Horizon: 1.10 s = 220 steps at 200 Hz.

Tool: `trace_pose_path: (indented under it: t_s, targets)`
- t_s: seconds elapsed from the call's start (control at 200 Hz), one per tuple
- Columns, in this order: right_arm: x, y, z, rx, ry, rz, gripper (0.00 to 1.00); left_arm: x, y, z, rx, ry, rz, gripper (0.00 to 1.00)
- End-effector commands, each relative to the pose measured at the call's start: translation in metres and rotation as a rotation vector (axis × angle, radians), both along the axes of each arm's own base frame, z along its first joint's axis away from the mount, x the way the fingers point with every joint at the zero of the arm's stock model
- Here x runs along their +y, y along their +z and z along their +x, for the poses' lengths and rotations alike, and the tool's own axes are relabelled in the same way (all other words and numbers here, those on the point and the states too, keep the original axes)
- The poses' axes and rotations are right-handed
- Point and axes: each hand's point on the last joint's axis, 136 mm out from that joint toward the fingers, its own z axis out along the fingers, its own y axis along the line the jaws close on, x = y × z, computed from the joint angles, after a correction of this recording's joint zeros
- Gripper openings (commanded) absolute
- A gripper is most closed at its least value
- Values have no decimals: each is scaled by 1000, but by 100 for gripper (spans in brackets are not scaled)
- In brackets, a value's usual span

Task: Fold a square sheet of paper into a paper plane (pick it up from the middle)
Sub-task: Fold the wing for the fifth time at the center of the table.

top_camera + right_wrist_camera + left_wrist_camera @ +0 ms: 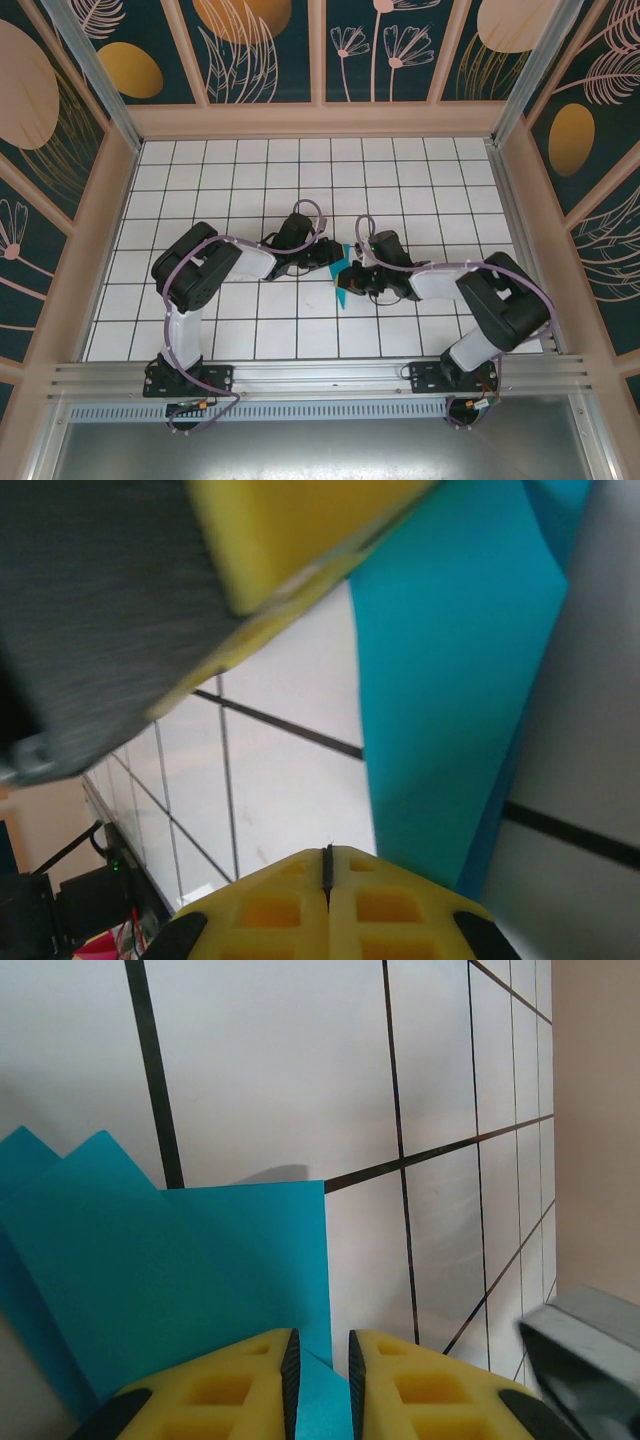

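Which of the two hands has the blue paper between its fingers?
The left hand: a strip of the blue paper runs between its yellow fingers. The right hand is shut with nothing between its fingers; the paper lies beside it.

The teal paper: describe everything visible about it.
The teal paper is thin, plain and unmarked, already folded into overlapping layers with two pointed corners in the left wrist view. It sits mid-table on the white tiled floor, between both arms. The left pincer is partly open with the paper between its fingers; the right pincer is shut beside it.

Folded square sheet of paper point(345, 281) at mid-worktop point(250, 180), left end effector point(335, 256) just behind-left of it, right end effector point(352, 285) beside its right edge
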Motion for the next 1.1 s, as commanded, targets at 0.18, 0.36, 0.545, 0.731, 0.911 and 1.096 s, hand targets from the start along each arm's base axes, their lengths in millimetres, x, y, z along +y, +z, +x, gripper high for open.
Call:
trace_pose_path:
  t_s: [0.18, 0.36, 0.545, 0.731, 0.911, 1.096]
  targets:
    - [-12, -22, -30, 71, 44, -47, 4, 22, -31, -5, 62, 71, 106, 22]
    - [-16, -23, -61, 96, 116, -40, 5, 21, -30, -3, 59, 78, 108, 22]
    - [-13, -11, -66, 61, 132, -51, 5, 21, -29, -3, 60, 77, 107, 22]
    - [-8, 34, -37, -87, 72, -22, 4, 22, -29, -6, 64, 76, 99, 22]
    - [3, 51, -4, -136, -26, 14, 4, 21, -28, -6, 65, 75, 88, 22]
    - [18, 33, 15, -80, -57, 45, 3, 20, -30, -8, 71, 68, 82, 23]
